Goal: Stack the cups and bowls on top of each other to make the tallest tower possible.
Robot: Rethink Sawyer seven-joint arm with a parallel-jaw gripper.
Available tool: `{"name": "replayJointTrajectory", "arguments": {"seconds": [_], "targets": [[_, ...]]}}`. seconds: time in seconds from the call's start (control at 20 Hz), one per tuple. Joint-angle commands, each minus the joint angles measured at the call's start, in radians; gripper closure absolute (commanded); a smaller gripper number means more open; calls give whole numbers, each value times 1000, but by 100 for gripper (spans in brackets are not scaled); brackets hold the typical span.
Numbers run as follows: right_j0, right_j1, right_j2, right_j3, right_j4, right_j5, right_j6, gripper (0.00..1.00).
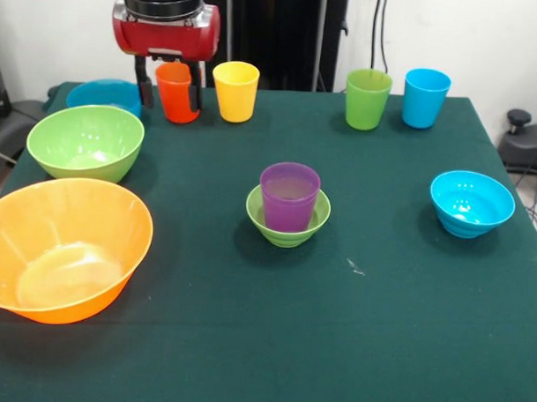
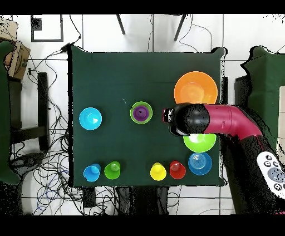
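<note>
The gripper hung high above the table with its two black fingers spread and empty, still well short of the orange cup at the far left of the table's back row. The yellow cup stood just beside it, with the green cup and light blue cup farther along the row. Mid-table, the tower so far was only the purple cup seated upright in the small green bowl. The small blue bowl lay well apart from it, and the big orange bowl, medium green bowl and medium blue bowl were crowded on the gripper's side. The likely risks: a tapered, glossy cup could slip upward out of a shallow pinch, and a sideways swing could clip the yellow cup.
</note>
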Motion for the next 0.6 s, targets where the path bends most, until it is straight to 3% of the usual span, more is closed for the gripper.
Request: {"name": "replayJointTrajectory", "arguments": {"seconds": [0.05,0.6], "targets": [[-18,56,36,76,-131,-6,-240,0],[-24,104,35,62,-229,-112,-177,0]]}}
